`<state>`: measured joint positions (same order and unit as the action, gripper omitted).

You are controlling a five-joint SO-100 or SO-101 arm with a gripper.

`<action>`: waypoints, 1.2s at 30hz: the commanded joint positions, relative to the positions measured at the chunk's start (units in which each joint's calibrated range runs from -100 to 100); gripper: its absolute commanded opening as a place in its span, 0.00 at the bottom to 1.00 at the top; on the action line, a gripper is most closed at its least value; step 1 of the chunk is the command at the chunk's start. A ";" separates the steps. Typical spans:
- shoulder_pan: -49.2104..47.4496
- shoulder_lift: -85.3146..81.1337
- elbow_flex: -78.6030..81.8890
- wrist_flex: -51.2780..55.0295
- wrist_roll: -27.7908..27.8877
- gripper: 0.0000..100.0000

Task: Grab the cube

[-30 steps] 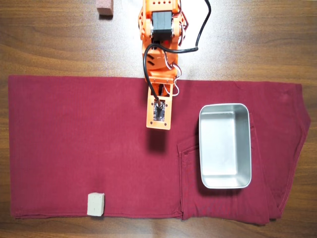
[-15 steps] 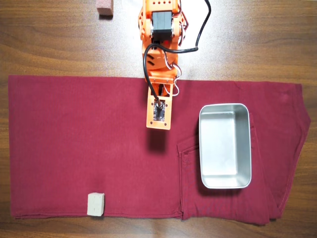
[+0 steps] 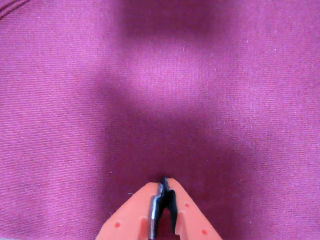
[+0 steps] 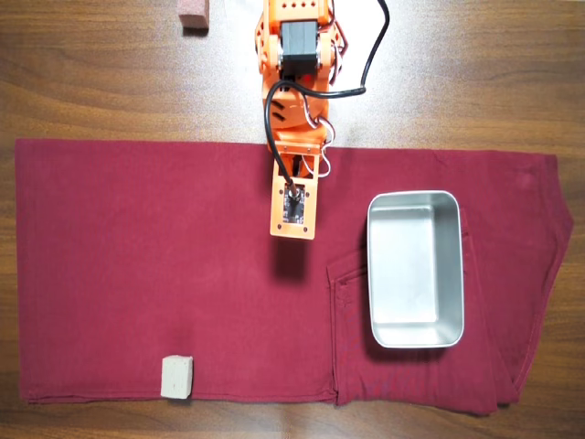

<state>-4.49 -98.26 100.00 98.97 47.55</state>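
Note:
The cube [image 4: 176,376] is a small pale beige-grey foam-like block. It lies on the dark red cloth [image 4: 137,247] near its front left corner in the overhead view. My orange arm [image 4: 294,101] reaches down from the top middle, far from the cube, up and to the right of it. In the wrist view my gripper [image 3: 163,184] enters from the bottom edge with its orange jaws closed together and nothing between them. Only cloth shows ahead of it there; the cube is out of that view.
A shiny metal tray [image 4: 416,334] stands empty on the cloth, right of the arm. A reddish-brown block [image 4: 194,14] sits on the wooden table [image 4: 91,73] at the top left. A black cable [image 4: 366,64] loops beside the arm.

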 commanded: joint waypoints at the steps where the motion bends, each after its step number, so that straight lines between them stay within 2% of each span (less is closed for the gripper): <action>1: 0.84 1.46 0.00 0.76 0.34 0.00; 3: 3.53 8.74 -3.00 -5.88 1.32 0.00; 6: 6.60 29.42 -23.30 -14.09 1.17 0.03; 8: 11.11 47.18 -43.97 -10.22 1.71 0.14; 10: 17.63 61.29 -61.72 -7.45 3.61 0.22; 14: 30.11 84.82 -86.94 -13.44 5.42 0.27; 18: 36.06 108.78 -113.25 -13.44 5.96 0.30; 24: 36.35 129.02 -132.36 -20.08 5.13 0.33; 29: 36.83 136.57 -136.55 -24.79 5.08 0.35; 32: 37.02 138.70 -136.55 -26.26 4.59 0.34; 33: 37.02 139.14 -136.55 -26.45 4.40 0.28; 35: 36.83 139.85 -136.46 -27.46 3.57 0.03; 36: 36.44 140.21 -136.19 -27.92 3.27 0.00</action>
<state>32.20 42.45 -34.16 72.49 51.36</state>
